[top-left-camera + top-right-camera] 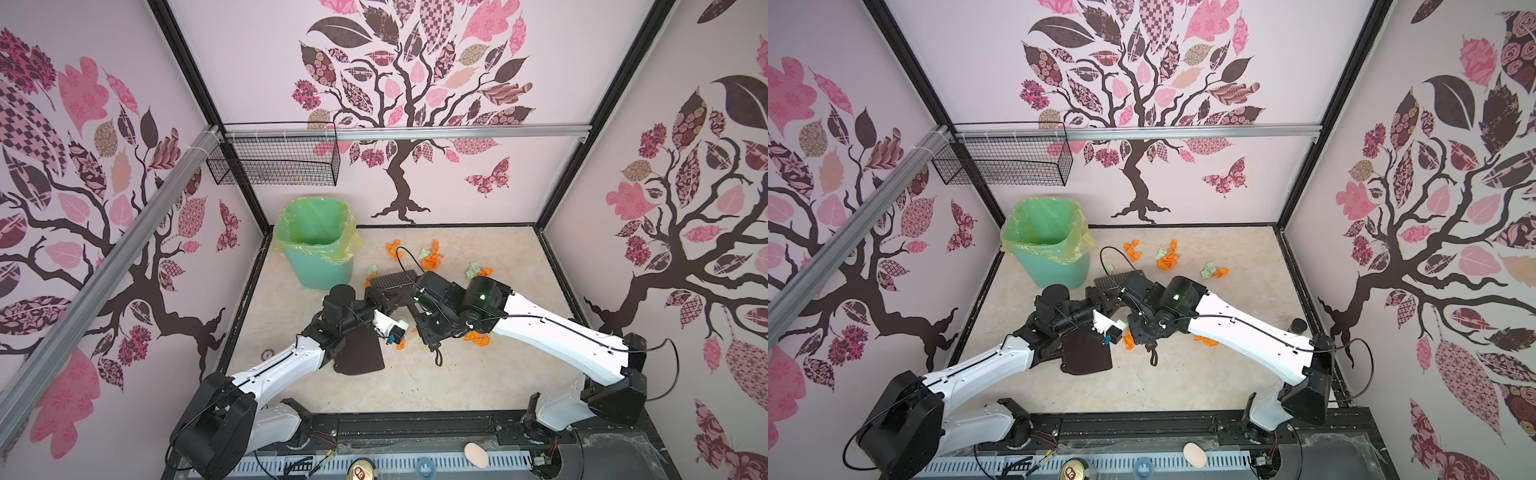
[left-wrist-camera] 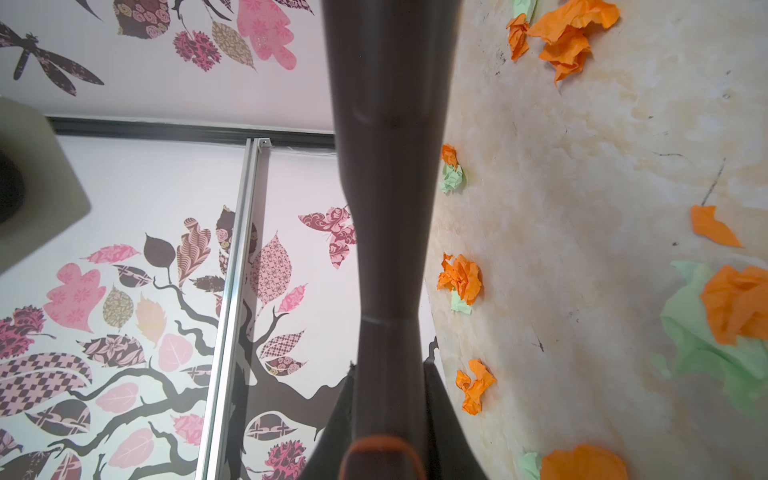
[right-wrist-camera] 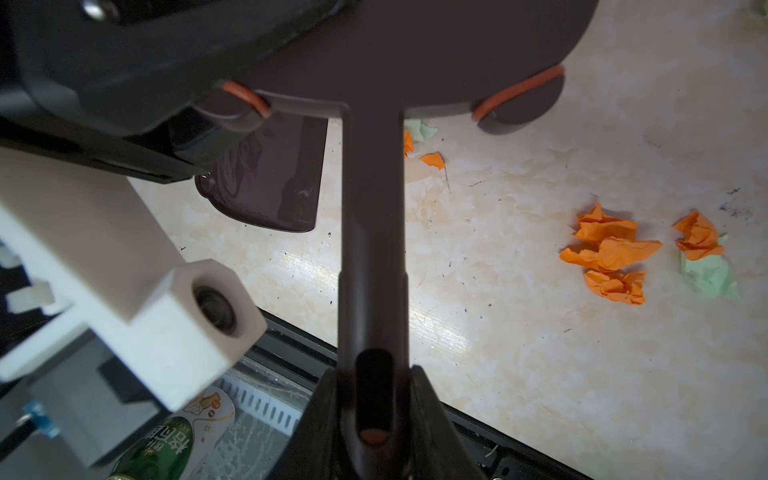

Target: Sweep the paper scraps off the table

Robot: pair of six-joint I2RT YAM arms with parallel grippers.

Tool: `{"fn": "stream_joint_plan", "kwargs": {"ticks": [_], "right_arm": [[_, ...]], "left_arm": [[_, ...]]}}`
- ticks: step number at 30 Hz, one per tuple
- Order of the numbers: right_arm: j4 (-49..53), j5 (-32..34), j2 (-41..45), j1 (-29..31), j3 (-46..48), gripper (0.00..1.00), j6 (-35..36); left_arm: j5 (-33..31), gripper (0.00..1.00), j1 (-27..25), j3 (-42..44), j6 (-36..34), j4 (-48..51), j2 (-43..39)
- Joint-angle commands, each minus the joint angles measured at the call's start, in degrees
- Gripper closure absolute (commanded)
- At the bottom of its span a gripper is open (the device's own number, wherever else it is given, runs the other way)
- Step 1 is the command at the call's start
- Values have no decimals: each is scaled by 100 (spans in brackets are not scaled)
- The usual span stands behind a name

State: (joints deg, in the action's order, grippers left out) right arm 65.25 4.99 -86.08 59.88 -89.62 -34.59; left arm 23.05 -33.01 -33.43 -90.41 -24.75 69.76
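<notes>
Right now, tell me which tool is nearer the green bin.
Left. The left tool sits just off the green bin's base, to its right. The right tool is farther right, beyond the left one.

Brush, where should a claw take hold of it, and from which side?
Grip the brush by its long thin handle, near the free end, jaws across its narrow width, approaching from the side opposite the wide head. The right claw holds it just so.
</notes>
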Motion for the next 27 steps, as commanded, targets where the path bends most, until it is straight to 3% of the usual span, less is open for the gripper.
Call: {"fn": "stream_joint_plan", "kwargs": {"ticks": [1, 6, 12, 15, 20, 22, 27], "right_arm": [[-315, -108, 245, 43, 88, 72, 22], [-1427, -270, 1018, 46, 841, 43, -253], [-3143, 247, 2533, 24, 2176, 27, -977], [-4174, 844, 3507, 20, 3081, 25, -1702], [-6081, 1643, 4673, 24, 4565, 26, -2469], [-6329, 1847, 4658, 24, 4662, 27, -2500], [-6746, 1588, 3887, 20, 4185, 26, -2086]], "left_arm": [[-456, 96, -61, -256, 364, -182, 59], [-1246, 100, -88, -556, 1361, -498, 86], [-2072, 100, -187, -305, 2042, -1607, 120], [-2629, 100, -328, -355, 2073, -1824, 231], [-3032, 100, -410, -554, 2283, -1401, 156], [-3061, 100, -416, -533, 2257, -1433, 148], [-2987, 100, -425, -387, 2133, -1460, 96]]}}
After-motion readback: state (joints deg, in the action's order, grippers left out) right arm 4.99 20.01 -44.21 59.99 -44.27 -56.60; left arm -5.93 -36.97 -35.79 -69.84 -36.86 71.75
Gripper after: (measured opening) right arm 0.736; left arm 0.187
